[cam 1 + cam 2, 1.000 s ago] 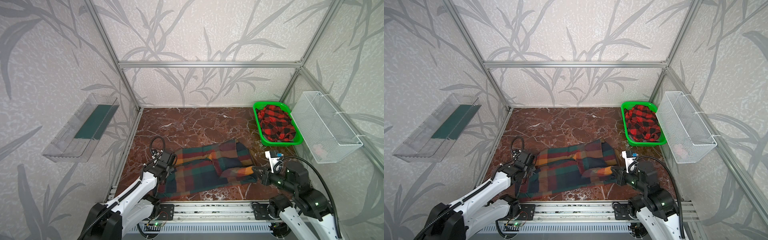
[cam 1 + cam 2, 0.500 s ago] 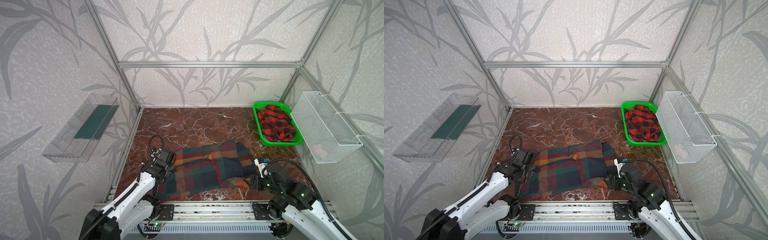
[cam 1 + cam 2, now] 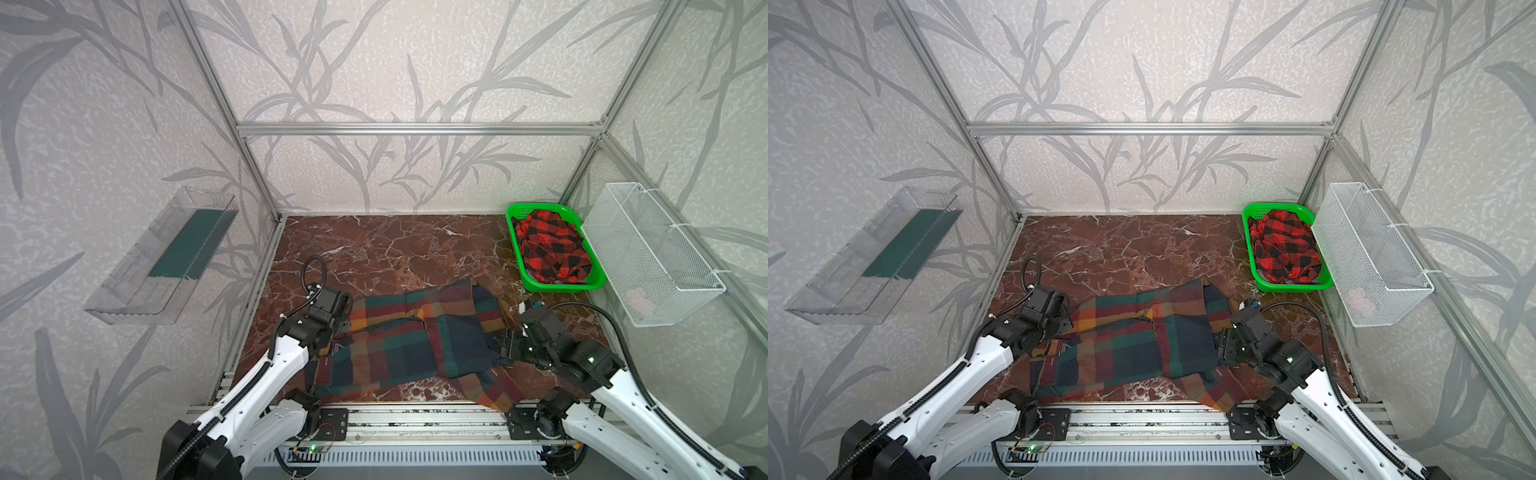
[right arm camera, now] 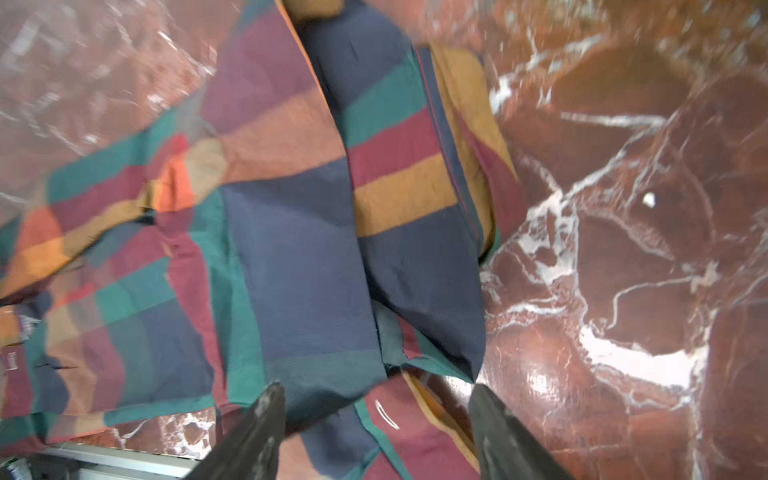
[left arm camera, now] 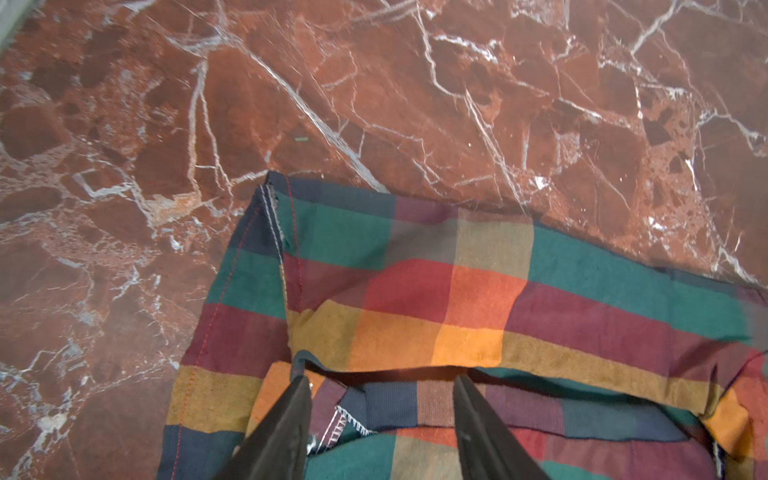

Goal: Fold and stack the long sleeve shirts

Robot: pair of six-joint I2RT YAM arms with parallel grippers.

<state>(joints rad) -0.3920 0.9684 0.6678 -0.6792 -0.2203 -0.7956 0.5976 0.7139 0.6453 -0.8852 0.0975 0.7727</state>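
Having just let go, the left fingers [image 5: 282, 432] and right fingers [image 4: 253, 436] stand partway open, empty, over the navy-orange shirt [image 3: 399, 353], half-folded along the tabletop's [image 3: 395, 257] front edge; another fold seems due. The red-and-black shirt [image 3: 552, 249] waits in the basket [image 3: 557, 287], far right corner.

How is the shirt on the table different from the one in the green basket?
The big-block shirt has navy, orange, green and red blocks; the red-and-black shirt has just two colours in smaller checks. The big-block shirt lies spread out on the marble table; the red-and-black shirt is bunched up in the green basket. Both are plaid shirts.
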